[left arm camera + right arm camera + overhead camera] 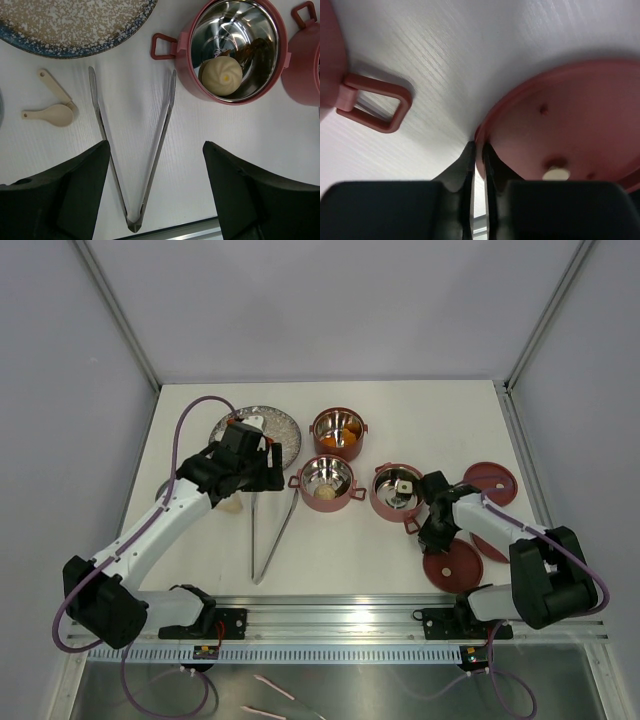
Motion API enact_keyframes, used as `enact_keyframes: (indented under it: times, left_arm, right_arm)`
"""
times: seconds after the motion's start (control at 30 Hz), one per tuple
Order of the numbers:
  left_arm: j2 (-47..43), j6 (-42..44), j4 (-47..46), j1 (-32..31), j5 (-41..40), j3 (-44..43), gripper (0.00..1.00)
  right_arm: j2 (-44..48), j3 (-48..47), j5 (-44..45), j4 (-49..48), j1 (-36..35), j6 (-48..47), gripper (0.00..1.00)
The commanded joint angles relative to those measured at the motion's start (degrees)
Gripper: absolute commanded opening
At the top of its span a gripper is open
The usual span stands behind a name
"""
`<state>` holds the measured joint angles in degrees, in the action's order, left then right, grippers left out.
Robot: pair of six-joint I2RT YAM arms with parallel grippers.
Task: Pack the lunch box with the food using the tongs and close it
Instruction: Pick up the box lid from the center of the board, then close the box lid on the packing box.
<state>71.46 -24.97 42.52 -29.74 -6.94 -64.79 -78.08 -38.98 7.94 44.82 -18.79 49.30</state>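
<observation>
Two fingers of the right gripper (pixel 478 150) stand almost together at the near right of the worktop (pixel 350 550). One is on each side of the rim of a red lid (pixel 560 125) that lies flat; whether they truly grip it I cannot tell. Just beside it, a loop handle (pixel 375 107) of the right tier (pixel 374 495) is seen. More to the left the tongs (pixel 159 130) lie free on the worktop, with the joined end near and the two tips apart, pointing far. The left gripper (pixel 156 147) hovers above them with fingers wide apart, holding nothing. Beside the tongs lie two small beige spoons (pixel 60 114). Behind them, the middle tier (pixel 182 60) holds a pale bun (pixel 222 75), and the right tier holds one small piece. Another lid (pixel 490 480) lies to the right of this tier. Farther away stand the speckled plate (pixel 285 430) and the far tier (pixel 315 430) with orange food (pixel 343 443) inside.
</observation>
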Motion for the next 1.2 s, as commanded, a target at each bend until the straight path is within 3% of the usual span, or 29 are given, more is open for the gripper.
enact_keyframes:
  times: [0.0, 0.03, 0.07, 0.3, 0.5, 0.6, 0.9, 1.17]
  left_arm:
    - [0.3, 1.2, -3.5, -0.2, 0.3, -1.3, 0.78]
    - [0.5, 1.2, -3.5, -0.2, 0.2, -1.6, 0.78]
    - [0.5, 1.4, -3.5, -0.2, 0.0, -2.1, 0.78]
    - [1.0, 2.6, -3.4, 0.2, -2.1, -4.5, 0.78]
    - [1.6, 2.7, -3.3, 2.1, -2.3, -6.5, 0.78]
    - [1.3, 2.6, -3.3, 3.1, -1.9, -6.8, 0.78]
    - [-1.5, 2.0, -2.0, 4.4, -2.9, -5.6, 0.78]
    - [-4.0, 1.2, -1.1, 5.7, -3.5, -3.8, 0.78]
  right_arm:
    - [-0.8, -1.6, 1.8, -1.4, -0.8, -0.1, 0.09]
    - [-0.7, -1.6, 1.8, -1.3, -0.8, -0.1, 0.01]
    - [-0.2, -1.5, 2.1, -0.8, -0.8, 0.4, 0.0]
    - [11.6, -3.4, 7.9, 8.3, -0.9, 3.2, 0.0]
    - [14.6, -15.8, 13.1, 15.4, -0.9, -0.9, 0.0]
    - [10.2, -24.0, 12.1, 13.8, -0.9, -6.0, 0.0]
    - [-14.5, -50.2, 3.2, 9.8, -4.1, -19.6, 0.0]
    - [-27.4, -55.9, -1.8, 7.7, -8.6, -22.8, 0.0]
